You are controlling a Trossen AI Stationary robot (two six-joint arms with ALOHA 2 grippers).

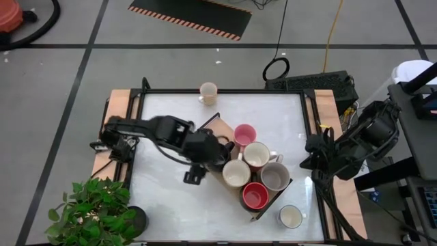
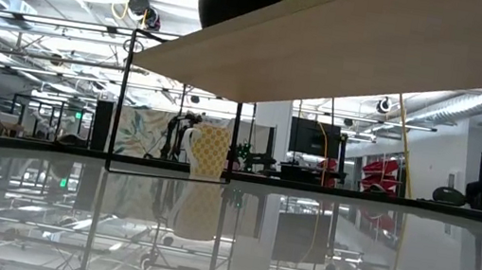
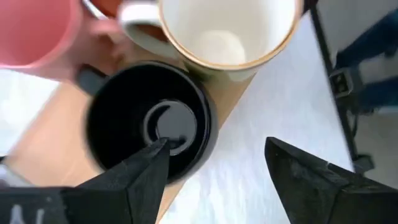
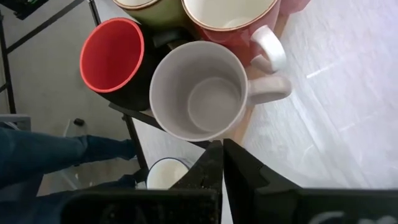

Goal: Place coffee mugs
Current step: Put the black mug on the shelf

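Left gripper sits over the near end of the long wooden tray with black wire ends, fingers spread apart. One finger dips inside the black round ceramic mug, the other is outside its wall over the white table. The black mug stands upright on the tray, mouth up; handle direction cannot be told.

Just beyond the left gripper along the tray: a pink mug, then a cream mug with a gold-toned rim, another cream mug, a grey mug and a red mug. All are upright, mouths up, packed close together. The tray's long axis runs diagonally across the table.

Right gripper waits at the table's right edge, fingers pressed together, holding nothing. Ahead of it, the grey mug's handle points off the tray toward the bare table.

Off the tray: a white mug stands upright near the table's front right corner; a cream patterned mug stands upright at the far edge, well apart from both grippers.
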